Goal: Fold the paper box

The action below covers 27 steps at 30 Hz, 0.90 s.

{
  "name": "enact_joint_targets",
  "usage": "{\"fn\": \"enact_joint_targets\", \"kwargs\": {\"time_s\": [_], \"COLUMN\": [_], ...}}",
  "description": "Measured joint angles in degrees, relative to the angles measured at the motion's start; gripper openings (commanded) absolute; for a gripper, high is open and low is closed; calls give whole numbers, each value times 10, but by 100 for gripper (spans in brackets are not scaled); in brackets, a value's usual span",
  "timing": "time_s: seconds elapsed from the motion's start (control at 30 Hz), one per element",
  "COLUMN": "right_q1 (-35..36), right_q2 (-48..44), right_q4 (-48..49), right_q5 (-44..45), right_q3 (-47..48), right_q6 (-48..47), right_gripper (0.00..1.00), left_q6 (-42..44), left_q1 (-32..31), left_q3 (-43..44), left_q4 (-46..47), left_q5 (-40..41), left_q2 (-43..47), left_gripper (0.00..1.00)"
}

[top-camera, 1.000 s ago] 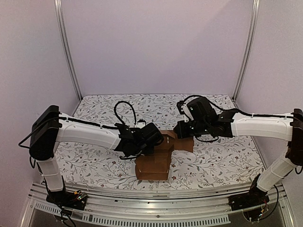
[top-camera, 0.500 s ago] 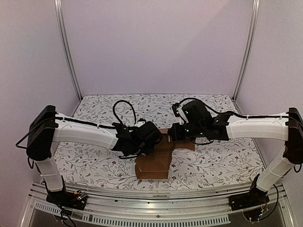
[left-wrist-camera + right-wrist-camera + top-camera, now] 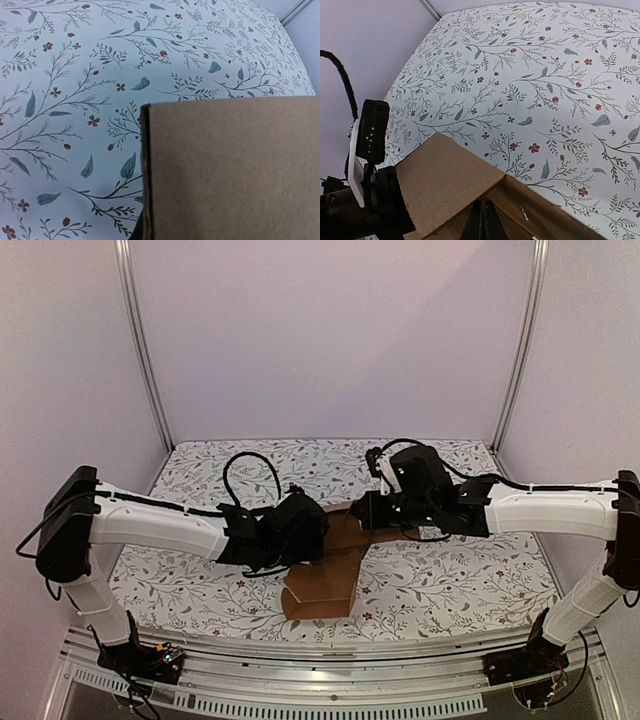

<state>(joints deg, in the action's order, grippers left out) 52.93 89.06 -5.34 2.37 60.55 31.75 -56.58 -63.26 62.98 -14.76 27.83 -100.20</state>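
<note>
Item: paper box (image 3: 325, 580), brown, part-folded, on floral table (image 3: 460, 580). I see L gripper (image 3: 315, 530) & R gripper (image 3: 482, 215) at box, both pinched closed; actual grip: can't tell.

White arms (image 3: 160, 523), black joints (image 3: 68, 525), looping cables (image 3: 345, 77), seemingly lettered wrist module (image 3: 370, 131).

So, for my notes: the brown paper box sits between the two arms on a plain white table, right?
Not plain: the table is covered in a print of leafy sprigs and small flowers, clear in the top external view. The rest of what you say about the paper box holds.
</note>
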Motion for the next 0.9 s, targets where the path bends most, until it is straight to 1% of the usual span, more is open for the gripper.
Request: {"fn": "enact_joint_targets", "kwargs": {"time_s": [0.3, 0.5, 0.67, 0.9], "right_q1": [8, 11, 11, 11], "right_q2": [-63, -147, -241, -351], "right_q4": [17, 21, 38, 56], "right_q5": [-33, -72, -108, -116], "right_q3": [-3, -27, -73, -162], "right_q6": [-15, -50, -89, -125], "right_gripper": [0, 0, 0, 0], "left_q6": [25, 35, 41, 33], "left_q1": [0, 6, 25, 66], "left_q3": [-11, -17, -51, -98], "left_q4": [94, 117, 156, 217], "left_q5": [-26, -37, -66, -122], "left_q2": [42, 57, 61, 70], "left_gripper": [0, 0, 0, 0]}}
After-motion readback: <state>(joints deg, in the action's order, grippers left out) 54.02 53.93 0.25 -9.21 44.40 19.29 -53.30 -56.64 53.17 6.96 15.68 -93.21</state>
